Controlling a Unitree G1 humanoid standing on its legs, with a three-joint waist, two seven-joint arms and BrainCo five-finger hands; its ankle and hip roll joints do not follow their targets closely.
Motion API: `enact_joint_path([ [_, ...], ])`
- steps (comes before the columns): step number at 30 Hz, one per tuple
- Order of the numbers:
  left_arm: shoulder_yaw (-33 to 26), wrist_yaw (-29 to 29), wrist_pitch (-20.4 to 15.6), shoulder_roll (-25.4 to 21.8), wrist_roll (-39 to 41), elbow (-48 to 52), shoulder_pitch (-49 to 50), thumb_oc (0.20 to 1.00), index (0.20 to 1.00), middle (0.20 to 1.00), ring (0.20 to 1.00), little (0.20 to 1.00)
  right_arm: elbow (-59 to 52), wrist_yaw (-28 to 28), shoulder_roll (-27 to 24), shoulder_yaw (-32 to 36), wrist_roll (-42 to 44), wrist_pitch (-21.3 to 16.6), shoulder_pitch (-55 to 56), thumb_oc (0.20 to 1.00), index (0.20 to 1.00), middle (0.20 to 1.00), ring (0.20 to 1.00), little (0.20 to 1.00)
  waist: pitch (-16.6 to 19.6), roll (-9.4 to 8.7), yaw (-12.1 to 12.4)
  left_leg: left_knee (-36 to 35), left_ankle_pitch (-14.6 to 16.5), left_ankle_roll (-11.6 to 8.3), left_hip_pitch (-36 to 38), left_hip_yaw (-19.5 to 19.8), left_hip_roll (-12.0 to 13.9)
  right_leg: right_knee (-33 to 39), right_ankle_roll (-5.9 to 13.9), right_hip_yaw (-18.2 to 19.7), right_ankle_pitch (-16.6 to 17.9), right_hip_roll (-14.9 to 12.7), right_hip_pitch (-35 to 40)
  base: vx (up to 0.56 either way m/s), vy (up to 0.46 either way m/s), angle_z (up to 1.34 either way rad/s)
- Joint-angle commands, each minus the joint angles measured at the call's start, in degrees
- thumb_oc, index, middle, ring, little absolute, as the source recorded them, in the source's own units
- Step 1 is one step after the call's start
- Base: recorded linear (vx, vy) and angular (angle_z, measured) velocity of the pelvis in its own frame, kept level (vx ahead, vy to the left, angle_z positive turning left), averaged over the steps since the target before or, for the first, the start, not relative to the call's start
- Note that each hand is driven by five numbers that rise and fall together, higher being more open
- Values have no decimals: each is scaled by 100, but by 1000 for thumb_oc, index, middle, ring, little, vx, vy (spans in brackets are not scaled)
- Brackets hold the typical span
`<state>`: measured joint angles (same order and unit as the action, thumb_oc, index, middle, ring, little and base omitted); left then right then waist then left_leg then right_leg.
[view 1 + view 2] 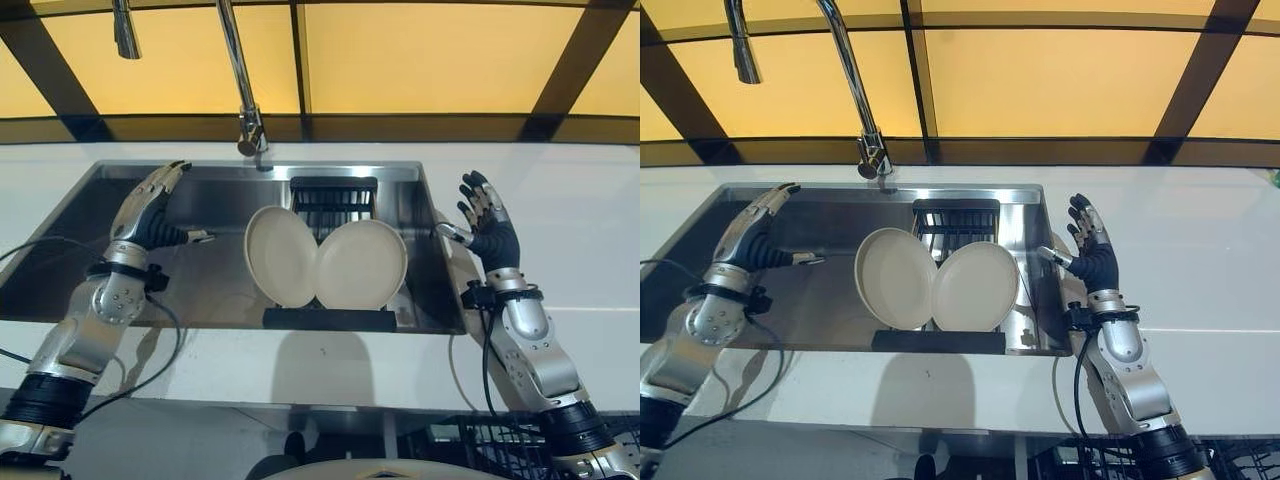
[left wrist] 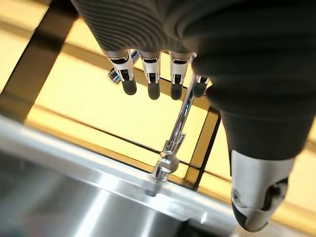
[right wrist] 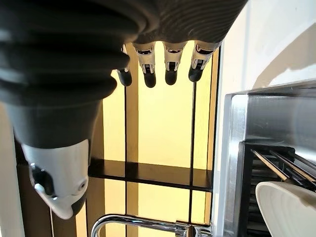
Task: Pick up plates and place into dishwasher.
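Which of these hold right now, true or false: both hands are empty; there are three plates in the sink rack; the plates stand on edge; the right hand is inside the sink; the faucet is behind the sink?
1. Both hands are empty: true. The left hand and the right hand are open and hold nothing.
2. Three plates are in the rack: false. Two show, the left plate and the right plate.
3. The plates stand on edge: true, leaning together in the black rack.
4. The right hand is inside the sink: false. It is raised beside the sink, over the counter.
5. The faucet is behind the sink: true.
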<state>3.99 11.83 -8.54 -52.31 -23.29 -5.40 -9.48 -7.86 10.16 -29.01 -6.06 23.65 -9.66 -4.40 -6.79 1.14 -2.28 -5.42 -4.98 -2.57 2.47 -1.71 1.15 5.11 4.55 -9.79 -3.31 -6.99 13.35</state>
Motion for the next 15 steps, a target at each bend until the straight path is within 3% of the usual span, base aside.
enact_joint_path([
  [1,213,238,-373,-312,-697,-341,-464,1000,1000,1000,1000,1000,-29,-89,-419,117,185,-191,-384,1000,1000,1000,1000,1000,390,170,18,260,548,-340,306,-372,517,-320,415,267,312,-376,-782,52,47,-3],
  [11,737,1300,-936,-932,-1896,-516,-614,1000,1000,1000,1000,1000,87,-104,-595,60,306,-219,-359,1000,1000,1000,1000,1000,376,164,-80,219,564,-307,335,-478,463,-310,473,334,378,-422,-833,62,36,-4],
  [15,1039,1986,-1284,-1050,-2498,-560,-752,1000,1000,1000,1000,1000,141,-68,-609,-7,311,-245,-342,1000,1000,1000,1000,1000,379,156,-129,188,582,-285,355,-527,440,-305,502,366,396,-440,-855,71,30,-4],
])
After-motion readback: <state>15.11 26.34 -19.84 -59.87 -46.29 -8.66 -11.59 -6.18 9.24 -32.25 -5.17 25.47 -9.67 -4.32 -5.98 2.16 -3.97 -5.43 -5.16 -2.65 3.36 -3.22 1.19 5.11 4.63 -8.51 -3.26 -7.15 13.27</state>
